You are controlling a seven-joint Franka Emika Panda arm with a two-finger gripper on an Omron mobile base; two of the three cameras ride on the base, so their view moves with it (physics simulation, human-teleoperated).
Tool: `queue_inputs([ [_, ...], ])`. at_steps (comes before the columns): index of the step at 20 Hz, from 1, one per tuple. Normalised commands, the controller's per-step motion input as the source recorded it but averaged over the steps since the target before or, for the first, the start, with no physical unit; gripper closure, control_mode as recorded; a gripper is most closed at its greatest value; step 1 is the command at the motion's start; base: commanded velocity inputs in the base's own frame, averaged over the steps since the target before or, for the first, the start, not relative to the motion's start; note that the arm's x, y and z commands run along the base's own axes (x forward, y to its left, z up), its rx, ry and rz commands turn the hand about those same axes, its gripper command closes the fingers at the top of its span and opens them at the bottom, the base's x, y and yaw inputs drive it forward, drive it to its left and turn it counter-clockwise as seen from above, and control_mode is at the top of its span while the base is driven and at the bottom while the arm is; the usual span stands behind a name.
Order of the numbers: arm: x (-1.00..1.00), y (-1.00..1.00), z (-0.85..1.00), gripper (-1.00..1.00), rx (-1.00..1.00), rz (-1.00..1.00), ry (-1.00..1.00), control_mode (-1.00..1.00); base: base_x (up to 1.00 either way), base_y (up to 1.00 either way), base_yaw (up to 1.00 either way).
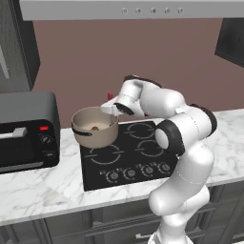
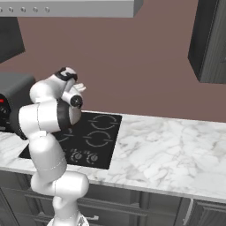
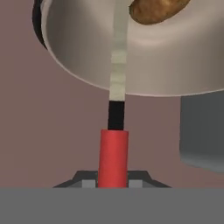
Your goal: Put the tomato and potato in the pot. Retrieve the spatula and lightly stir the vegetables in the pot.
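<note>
With the gripper (image 3: 113,181) pinching the spatula (image 3: 113,153) by its red handle and the shaft reaching into the pot (image 1: 95,127) where the potato (image 3: 155,9) lies, stirring looks underway, calling for small, gentle sweeps.

**No legible text**

Nothing readable anywhere. Small pale marks around the knobs (image 1: 138,171) at the front of the cooktop (image 1: 125,157), too small to make out. A red lit spot on the panel of the toaster oven (image 1: 26,131), without discernible figures.
</note>
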Motion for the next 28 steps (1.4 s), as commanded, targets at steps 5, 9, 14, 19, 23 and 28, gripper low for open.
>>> queue_inputs([
  [5, 0.0, 0.06, -0.16, 1.0, 0.03, 0.1, 0.23, -1.0, 0.0, 0.0, 0.0],
  [9, -0.1, 0.16, -0.31, 1.0, 0.24, 0.13, 0.07, -1.0, 0.0, 0.0, 0.0],
  [14, -0.01, 0.48, -0.18, 1.0, 0.32, 0.17, 0.0, -1.0, 0.0, 0.0, 0.0],
  [19, 0.09, 0.5, -0.29, 1.0, 0.22, 0.12, -0.19, -1.0, 0.0, 0.0, 0.0],
  [23, 0.16, 0.13, -0.32, 1.0, 0.06, 0.03, -0.42, -1.0, 0.0, 0.0, 0.0],
  [28, -0.23, -0.26, -0.63, 1.0, -0.06, 0.0, -0.25, -1.0, 0.0, 0.0, 0.0],
])
